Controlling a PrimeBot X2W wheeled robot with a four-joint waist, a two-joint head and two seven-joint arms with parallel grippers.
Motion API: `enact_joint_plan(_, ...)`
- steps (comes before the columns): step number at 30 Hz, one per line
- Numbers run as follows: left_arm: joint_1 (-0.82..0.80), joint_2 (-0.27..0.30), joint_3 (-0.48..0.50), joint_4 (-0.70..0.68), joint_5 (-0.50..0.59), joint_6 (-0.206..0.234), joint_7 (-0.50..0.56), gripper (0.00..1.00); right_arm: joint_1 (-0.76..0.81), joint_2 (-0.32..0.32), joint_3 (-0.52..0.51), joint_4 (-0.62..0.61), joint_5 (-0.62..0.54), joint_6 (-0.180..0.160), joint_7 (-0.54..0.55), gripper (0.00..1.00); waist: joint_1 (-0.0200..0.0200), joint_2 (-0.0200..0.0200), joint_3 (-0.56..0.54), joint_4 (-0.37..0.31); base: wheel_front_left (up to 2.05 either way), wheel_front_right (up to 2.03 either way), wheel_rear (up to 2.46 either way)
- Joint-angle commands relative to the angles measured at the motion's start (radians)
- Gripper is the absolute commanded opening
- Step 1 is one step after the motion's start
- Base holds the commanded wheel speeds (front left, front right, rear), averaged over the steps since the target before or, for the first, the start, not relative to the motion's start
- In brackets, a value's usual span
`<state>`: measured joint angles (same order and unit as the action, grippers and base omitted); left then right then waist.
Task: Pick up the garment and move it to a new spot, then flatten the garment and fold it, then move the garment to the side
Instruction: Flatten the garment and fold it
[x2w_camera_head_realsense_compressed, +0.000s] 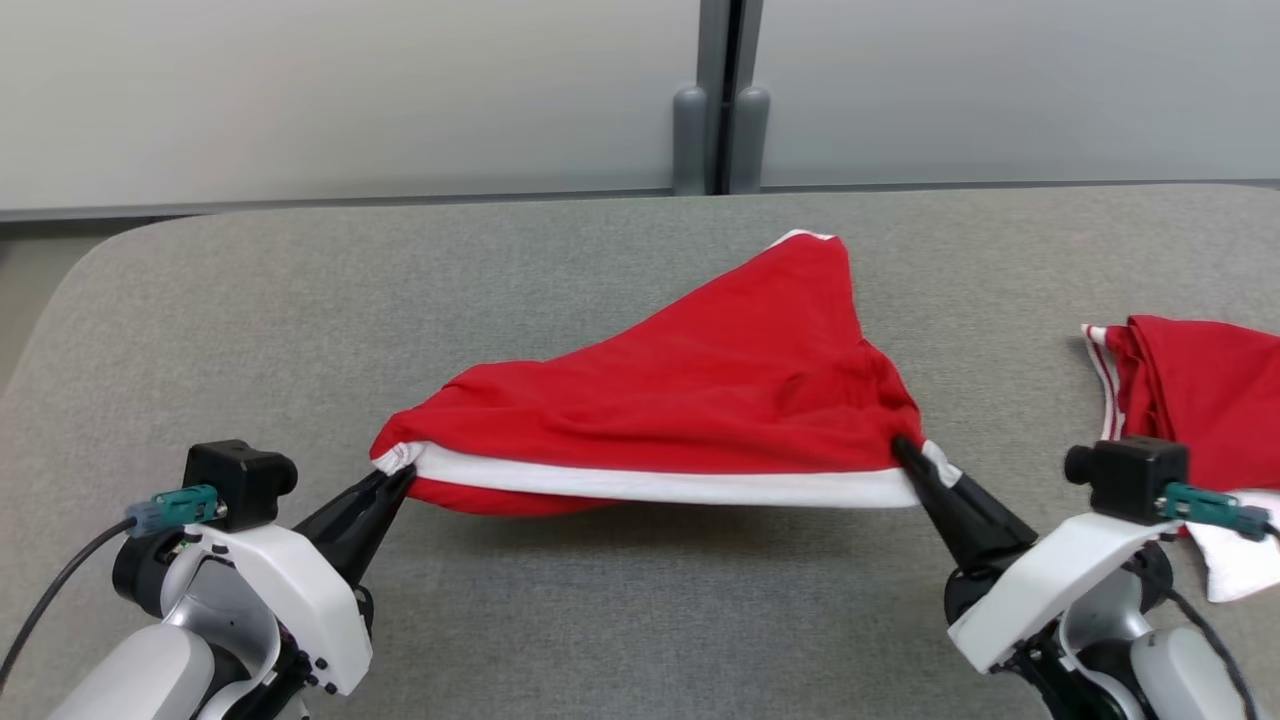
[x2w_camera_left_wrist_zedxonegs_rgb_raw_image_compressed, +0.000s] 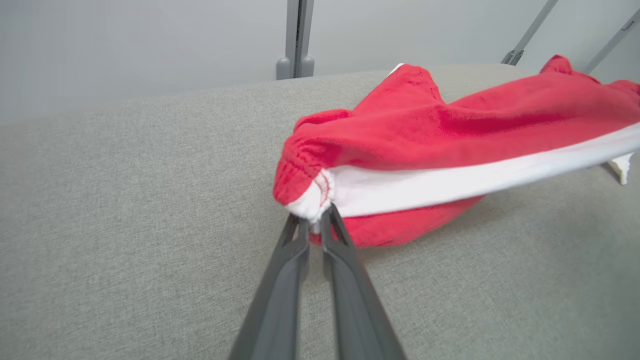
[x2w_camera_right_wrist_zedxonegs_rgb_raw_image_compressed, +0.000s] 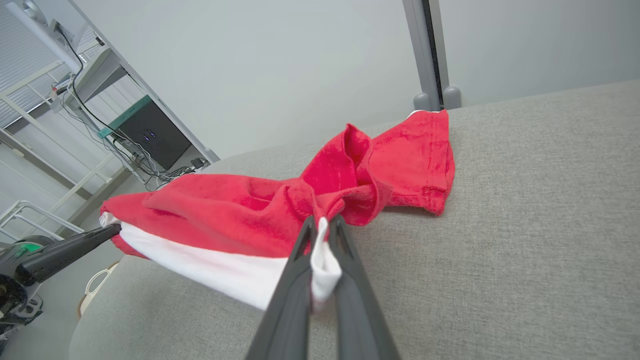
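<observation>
A red garment (x2w_camera_head_realsense_compressed: 700, 380) with a white band along its near edge hangs stretched between my two grippers, its near edge lifted off the grey table (x2w_camera_head_realsense_compressed: 250, 320) and its far tip resting on the cloth surface. My left gripper (x2w_camera_head_realsense_compressed: 400, 478) is shut on the garment's left white corner; in the left wrist view the left gripper (x2w_camera_left_wrist_zedxonegs_rgb_raw_image_compressed: 315, 220) pinches the garment (x2w_camera_left_wrist_zedxonegs_rgb_raw_image_compressed: 450, 130) at that corner. My right gripper (x2w_camera_head_realsense_compressed: 905, 452) is shut on the right corner; in the right wrist view the right gripper (x2w_camera_right_wrist_zedxonegs_rgb_raw_image_compressed: 320, 227) has the white band of the garment (x2w_camera_right_wrist_zedxonegs_rgb_raw_image_compressed: 240, 210) between its fingers.
A second red and white garment (x2w_camera_head_realsense_compressed: 1200, 390) lies crumpled at the table's right edge, close behind my right wrist. A grey partition wall with a post (x2w_camera_head_realsense_compressed: 720, 120) runs behind the table. Shelving and cables (x2w_camera_right_wrist_zedxonegs_rgb_raw_image_compressed: 125, 130) stand off to the side in the right wrist view.
</observation>
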<state>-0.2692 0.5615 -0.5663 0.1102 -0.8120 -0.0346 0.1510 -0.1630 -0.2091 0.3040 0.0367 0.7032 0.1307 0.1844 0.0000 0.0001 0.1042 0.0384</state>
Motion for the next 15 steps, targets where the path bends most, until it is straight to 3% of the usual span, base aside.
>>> enact_joint_plan(1,0.011,0.015,0.010,-0.038,-0.006,0.016,0.008,0.00,0.014,-0.006,-0.018,-0.027,0.013,0.001,-0.006,0.00,0.0000,-0.0001,-0.016,-0.017,0.00,0.00,0.00)
enact_joint_plan(4,0.007,0.044,0.022,-0.147,-0.007,0.047,0.045,0.00,0.018,-0.005,-0.049,-0.097,0.031,0.001,0.009,0.00,0.0000,-0.0001,-0.007,-0.031,0.00,0.00,0.00)
enact_joint_plan(8,-0.082,0.064,0.028,-0.220,0.004,0.056,0.115,0.00,-0.054,-0.008,-0.077,-0.138,0.047,0.001,0.040,0.00,0.0000,-0.0001,0.044,-0.043,0.00,0.00,0.00)
enact_joint_plan(15,-0.446,0.014,0.022,-0.102,0.025,-0.017,0.245,0.00,-0.355,-0.032,-0.095,-0.083,0.089,0.001,0.095,0.00,0.0000,-0.0001,0.225,-0.052,0.00,0.00,0.00)
